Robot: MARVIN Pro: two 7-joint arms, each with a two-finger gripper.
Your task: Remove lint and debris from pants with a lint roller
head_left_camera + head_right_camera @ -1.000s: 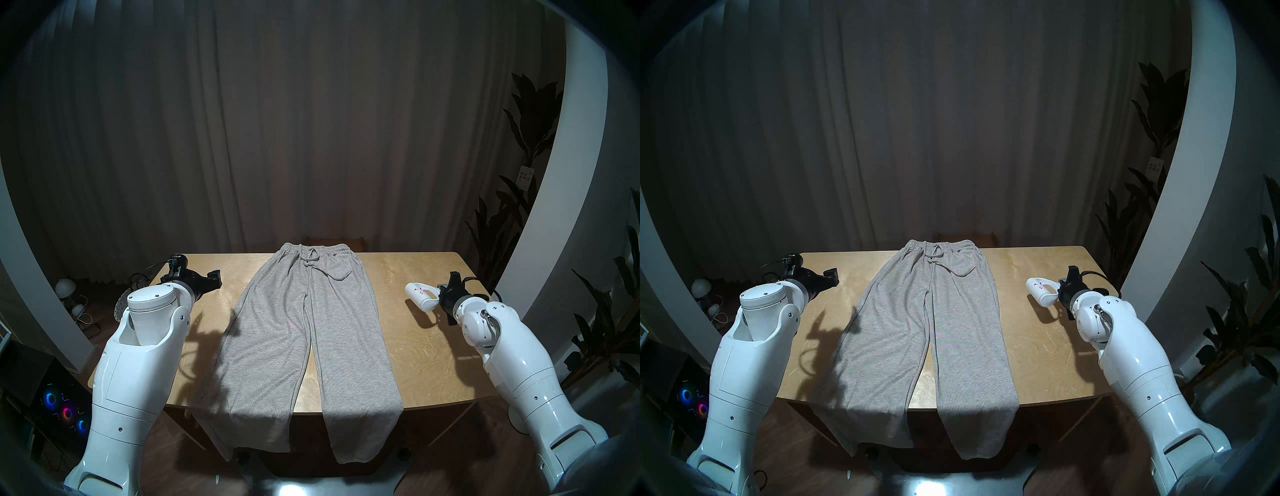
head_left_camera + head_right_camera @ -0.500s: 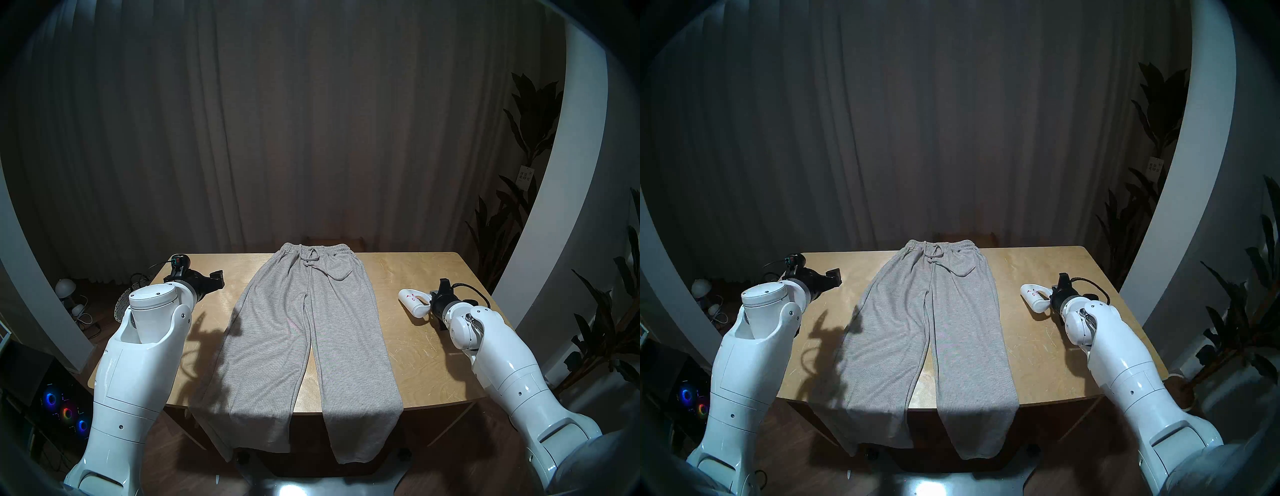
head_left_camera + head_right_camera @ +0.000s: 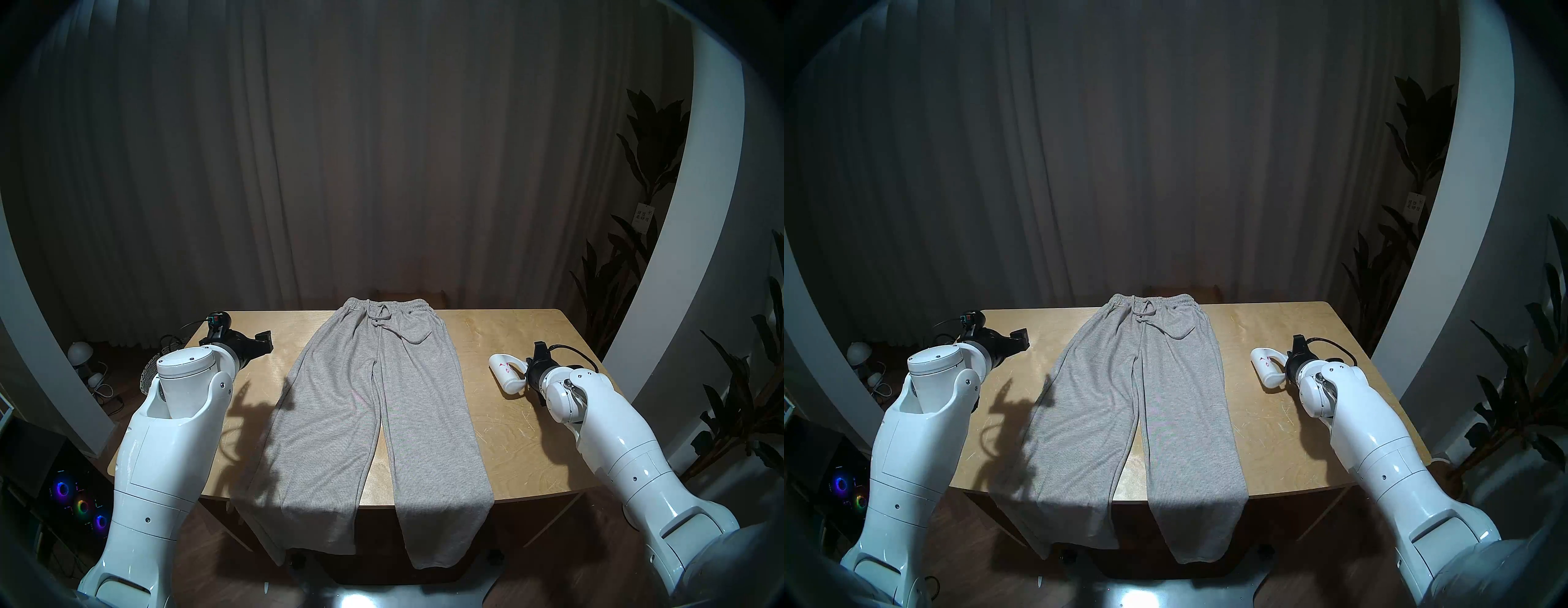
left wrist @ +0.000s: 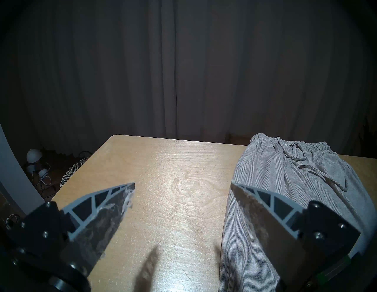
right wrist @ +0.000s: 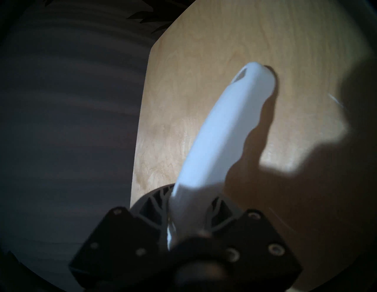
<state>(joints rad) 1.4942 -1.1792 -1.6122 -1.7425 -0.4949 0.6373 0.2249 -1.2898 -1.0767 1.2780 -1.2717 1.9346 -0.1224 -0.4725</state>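
The light grey pants (image 3: 373, 403) lie flat along the table's middle, waistband at the far edge and legs hanging over the near edge; they also show in the head right view (image 3: 1136, 403) and the left wrist view (image 4: 285, 193). My right gripper (image 3: 530, 371) is shut on the handle of the white lint roller (image 3: 505, 373), right of the pants and low over the table. Small red-pink markings are on the roller's cylinder. In the right wrist view (image 5: 189, 204) the gripper clamps the roller (image 5: 224, 132). My left gripper (image 3: 265, 339) is open and empty at the far left.
The wooden table (image 3: 530, 446) has bare wood on both sides of the pants. A woven basket (image 3: 152, 373) and small lamps stand on the floor at the left. Plants (image 3: 636, 276) stand at the right, and a dark curtain hangs behind the table.
My right arm has brought the lint roller down and slightly left, closer to the table top. The left arm has barely moved, and the pants lie as before.
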